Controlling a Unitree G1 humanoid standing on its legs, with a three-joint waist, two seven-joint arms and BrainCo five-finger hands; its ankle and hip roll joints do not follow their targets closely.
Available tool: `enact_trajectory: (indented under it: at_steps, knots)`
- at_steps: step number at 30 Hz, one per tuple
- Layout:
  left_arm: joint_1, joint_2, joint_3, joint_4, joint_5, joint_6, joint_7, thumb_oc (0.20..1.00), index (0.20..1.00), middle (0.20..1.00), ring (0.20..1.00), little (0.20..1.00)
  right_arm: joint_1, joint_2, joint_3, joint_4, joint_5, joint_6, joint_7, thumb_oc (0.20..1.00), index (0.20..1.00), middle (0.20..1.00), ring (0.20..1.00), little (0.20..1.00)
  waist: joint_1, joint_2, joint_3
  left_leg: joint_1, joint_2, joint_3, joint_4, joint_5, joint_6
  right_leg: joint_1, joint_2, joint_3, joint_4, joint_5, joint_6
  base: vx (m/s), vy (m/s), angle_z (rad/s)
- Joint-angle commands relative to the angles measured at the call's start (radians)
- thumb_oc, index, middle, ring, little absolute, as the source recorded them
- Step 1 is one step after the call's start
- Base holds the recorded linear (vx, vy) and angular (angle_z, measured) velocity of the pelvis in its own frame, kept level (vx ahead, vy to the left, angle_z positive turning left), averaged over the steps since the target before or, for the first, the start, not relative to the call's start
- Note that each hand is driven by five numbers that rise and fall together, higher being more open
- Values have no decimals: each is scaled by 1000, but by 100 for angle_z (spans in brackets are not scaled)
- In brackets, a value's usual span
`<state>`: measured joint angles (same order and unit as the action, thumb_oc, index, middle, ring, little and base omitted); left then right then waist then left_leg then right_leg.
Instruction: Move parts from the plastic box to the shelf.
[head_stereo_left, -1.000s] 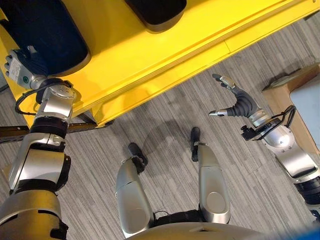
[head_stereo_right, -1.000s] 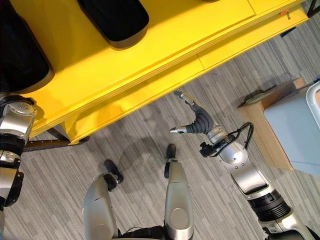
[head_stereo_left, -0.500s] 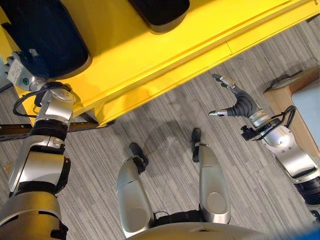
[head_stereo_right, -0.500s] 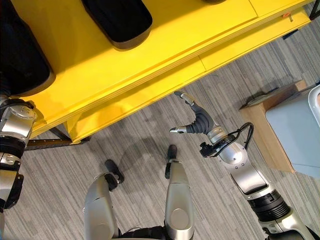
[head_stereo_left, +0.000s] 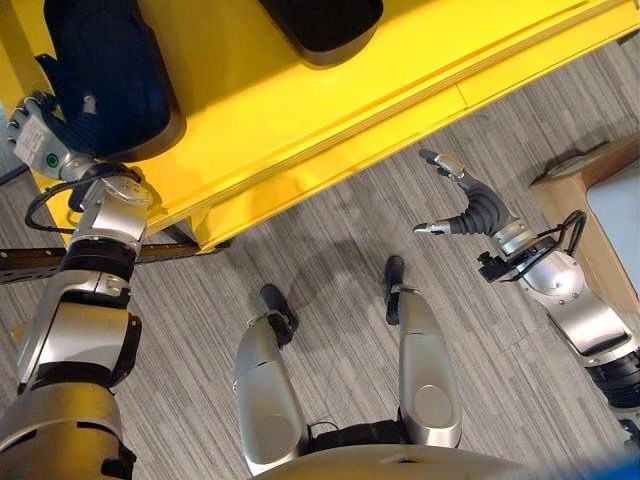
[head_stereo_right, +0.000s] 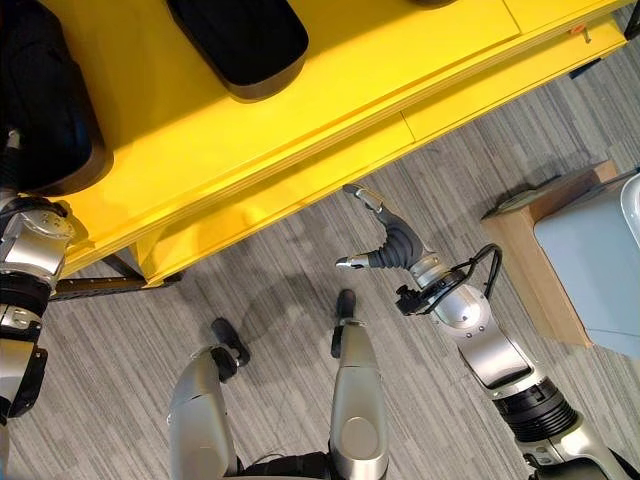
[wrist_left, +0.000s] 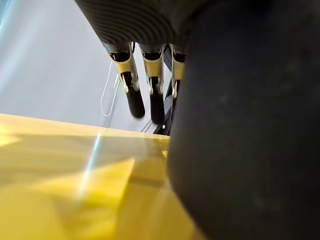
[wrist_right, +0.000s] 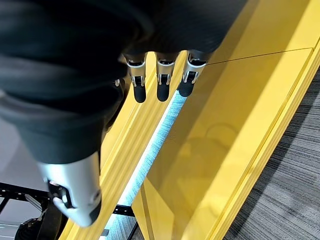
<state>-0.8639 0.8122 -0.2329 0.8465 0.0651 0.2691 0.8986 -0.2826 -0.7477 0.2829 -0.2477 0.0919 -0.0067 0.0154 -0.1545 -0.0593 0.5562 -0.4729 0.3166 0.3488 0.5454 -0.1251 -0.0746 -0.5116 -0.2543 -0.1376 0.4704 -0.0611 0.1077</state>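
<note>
Floor (head_stereo_left: 340, 225) of grey striped carpet lies nearest, and above it the right hand (head_stereo_left: 468, 205) hangs in the air with its fingers (wrist_right: 159, 80) straight and spread from the thumb (wrist_right: 75, 192), holding nothing, a little short of the front edge of the yellow shelf (head_stereo_left: 320, 120). To the robot's right, beside that arm, stands a wooden stand (head_stereo_left: 560, 190) with the corner of a pale grey plastic box (head_stereo_right: 590, 260) resting on it; what lies inside the box cannot be made out. Farther on, the left hand (head_stereo_left: 40, 140) reaches over the near left corner of the shelf and lies against a large black part (head_stereo_left: 105, 70) that sits on the yellow surface; in the left wrist view its fingers (wrist_left: 145, 85) run straight alongside the dark bulk of the part rather than curling round it. Beyond, a second black part (head_stereo_right: 240, 40) rests on the shelf, well apart from the first
</note>
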Motion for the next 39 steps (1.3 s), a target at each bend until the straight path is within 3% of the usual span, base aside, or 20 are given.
enact_trajectory:
  at_steps: [1, 8, 15, 19, 23, 24, 27, 39]
  knots:
    - [-28, 61, -2, 3, -9, -25, 29, 1000, 1000, 1000, 1000, 1000, -37, -20, -40, -19, -2, -38, -22, 1000, 1000, 1000, 1000, 1000, 0, 6, -36, 40, 12, 8, -21, 0, -31, 10, -49, 19, 3, 11, 93, 0, 0, 0]
    - [-20, 31, 71, 0, -171, -66, 47, 1000, 1000, 1000, 1000, 1000, -42, -7, -36, -36, -9, -16, -27, 1000, 1000, 1000, 1000, 1000, 6, -1, -36, 39, 11, 1, -22, -1, -34, 12, -42, 15, 5, 5, 90, 2, -16, 0]
    - [9, 2, 121, -20, -247, -101, 111, 1000, 1000, 1000, 1000, 1000, -28, 6, -41, -52, -15, -14, -23, 1000, 1000, 1000, 1000, 1000, 8, -7, -36, 50, 12, 2, -31, 3, -37, 25, -40, 9, -1, 3, 89, 0, -6, 0]
    - [23, -5, 161, -45, -283, -167, 144, 1000, 1000, 1000, 1000, 1000, -13, 7, -44, -62, -18, -15, -24, 1000, 1000, 1000, 1000, 1000, 10, -8, -36, 61, 11, 3, -42, 7, -39, 37, -39, 5, -6, 1, 87, 0, -9, 0]
    - [11, 3, 190, -116, -251, -288, 147, 1000, 1000, 1000, 1000, 1000, 11, 12, -56, -75, -19, -21, -31, 1000, 1000, 1000, 1000, 1000, 9, -6, -36, 83, 10, 8, -52, 9, -37, 56, -39, 2, -8, -5, 83, 1, -17, 1]
    - [11, 3, 191, -119, -251, -292, 148, 1000, 1000, 1000, 1000, 1000, 12, 12, -57, -75, -19, -22, -30, 1000, 1000, 1000, 1000, 1000, 8, -6, -36, 85, 9, 9, -54, 10, -37, 58, -39, 2, -9, -5, 83, 0, 0, 0]
    - [18, -6, 202, -182, -246, -355, 90, 1000, 1000, 1000, 1000, 1000, 43, 19, -71, -82, -29, -33, -11, 1000, 1000, 1000, 1000, 1000, 5, 1, -36, 118, 5, 17, -73, 13, -33, 85, -42, -2, -15, -8, 81, 3, -6, -1]
    - [83, -81, 184, -312, -194, -365, 55, 1000, 1000, 1000, 1000, 1000, 77, 48, -71, -72, -55, -52, -9, 1000, 1000, 1000, 1000, 1000, 7, 11, -52, 153, -6, 21, -97, 20, -27, 118, -44, -9, -25, -15, 77, -2, -15, -1]
